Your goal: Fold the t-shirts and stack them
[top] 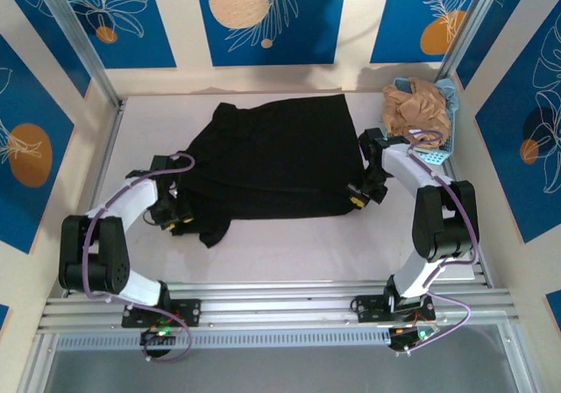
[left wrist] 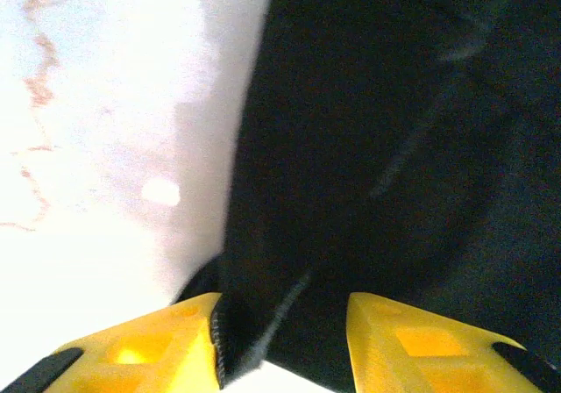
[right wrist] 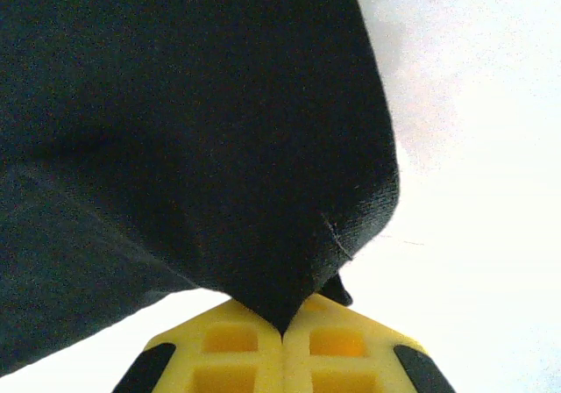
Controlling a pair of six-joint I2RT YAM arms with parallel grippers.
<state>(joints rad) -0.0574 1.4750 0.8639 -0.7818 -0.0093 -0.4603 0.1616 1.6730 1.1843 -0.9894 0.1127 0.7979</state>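
Observation:
The black t-shirt (top: 272, 152) lies spread on the white table (top: 289, 244), with its print hidden. At the shirt's near-left edge sits my left gripper (top: 180, 213). In the left wrist view, the left gripper (left wrist: 282, 303) has its yellow fingers (left wrist: 175, 345) apart, with a fold of the black t-shirt (left wrist: 368, 147) lying between them. My right gripper (top: 358, 196) is at the shirt's near-right corner. Seen from the right wrist, that gripper (right wrist: 282, 327) is shut, pinching a corner of the black t-shirt (right wrist: 175, 130). The tan-brown t-shirt (top: 416, 112) lies crumpled in the basket.
A light blue perforated basket (top: 441, 153) stands at the back right corner, close behind the right arm. Blue and cream patterned walls enclose the table on three sides. Bare white tabletop runs along the near edge in front of the shirt.

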